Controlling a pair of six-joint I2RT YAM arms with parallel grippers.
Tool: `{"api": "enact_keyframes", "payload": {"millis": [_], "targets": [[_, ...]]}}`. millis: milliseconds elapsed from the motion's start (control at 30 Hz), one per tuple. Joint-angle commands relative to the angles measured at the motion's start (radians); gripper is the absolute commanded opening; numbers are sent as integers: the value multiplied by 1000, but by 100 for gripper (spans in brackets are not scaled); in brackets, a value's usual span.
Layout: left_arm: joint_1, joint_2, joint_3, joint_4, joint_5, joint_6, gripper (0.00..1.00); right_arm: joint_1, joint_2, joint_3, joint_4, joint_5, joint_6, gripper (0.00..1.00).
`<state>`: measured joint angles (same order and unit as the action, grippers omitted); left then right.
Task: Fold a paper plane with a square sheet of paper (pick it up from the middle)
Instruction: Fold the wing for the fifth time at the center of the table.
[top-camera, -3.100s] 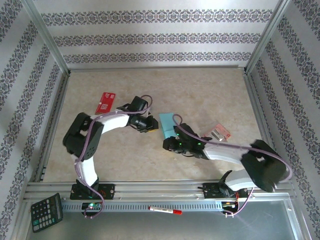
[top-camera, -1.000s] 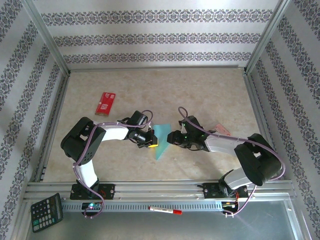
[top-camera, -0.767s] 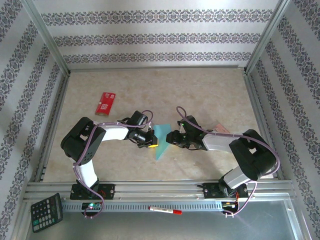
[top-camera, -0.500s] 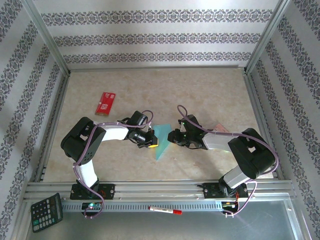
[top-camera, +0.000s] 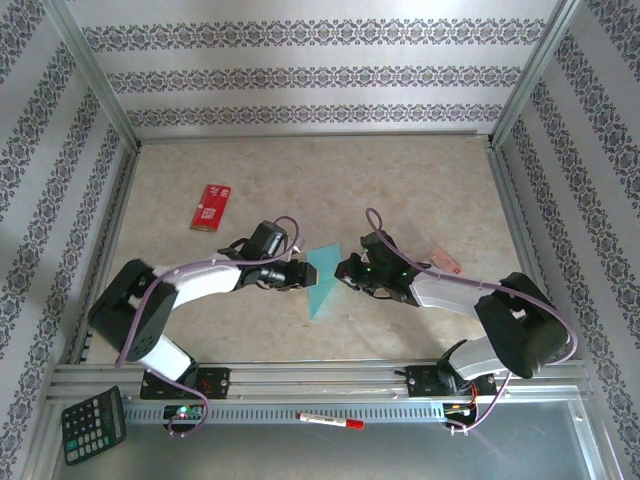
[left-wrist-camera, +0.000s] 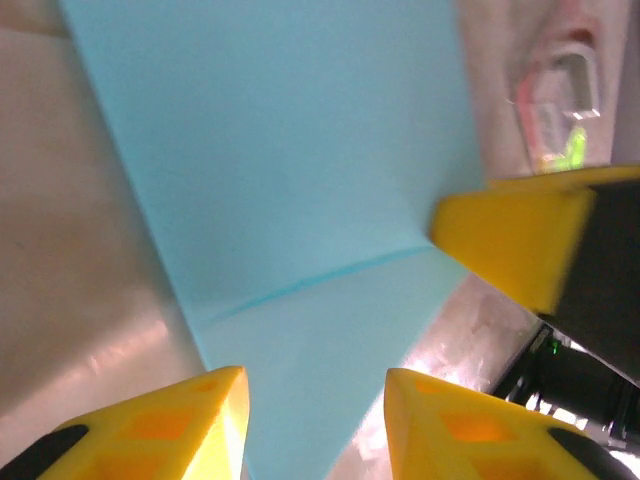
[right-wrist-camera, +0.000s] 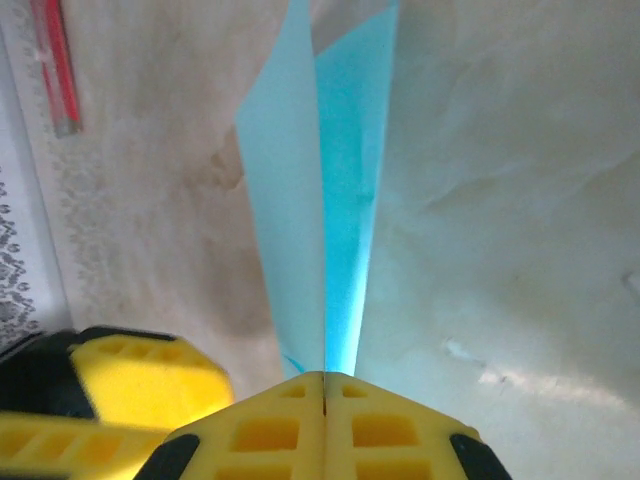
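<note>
The folded blue paper (top-camera: 320, 285) sits right in front of our right hand (right-wrist-camera: 323, 385), which is pressed together and pinching the paper's end. That bit is hidden inside. Our left hand (left-wrist-camera: 315, 400) is spread, with the paper just ahead of it. Past the paper's point we see bare counter (top-camera: 330, 345).

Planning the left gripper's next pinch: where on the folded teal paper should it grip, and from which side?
Probably grip the paper by its free left edge, coming from the left. The right gripper is shut on the opposite edge, and the open left gripper is just beside the left edge.
</note>
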<state>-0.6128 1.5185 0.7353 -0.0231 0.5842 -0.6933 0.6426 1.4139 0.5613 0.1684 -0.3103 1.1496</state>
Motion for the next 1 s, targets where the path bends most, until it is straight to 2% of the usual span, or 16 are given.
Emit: {"api": "enact_keyframes", "payload": {"millis": [0, 167, 333, 733, 967], "targets": [[-82, -114, -58, -1, -186, 143, 46, 29, -32, -22, -23, 72, 161, 0], [-214, -189, -73, -54, -400, 304, 54, 63, -50, -16, -29, 105, 243, 0], [-294, -168, -82, -22, -516, 382, 58, 82, -41, -18, -3, 104, 295, 0], [-353, -30, -21, -28, -640, 477, 58, 101, -39, -40, 31, 113, 347, 0], [-361, 12, 7, -37, -655, 490, 51, 105, -27, -43, 43, 108, 357, 0]]}}
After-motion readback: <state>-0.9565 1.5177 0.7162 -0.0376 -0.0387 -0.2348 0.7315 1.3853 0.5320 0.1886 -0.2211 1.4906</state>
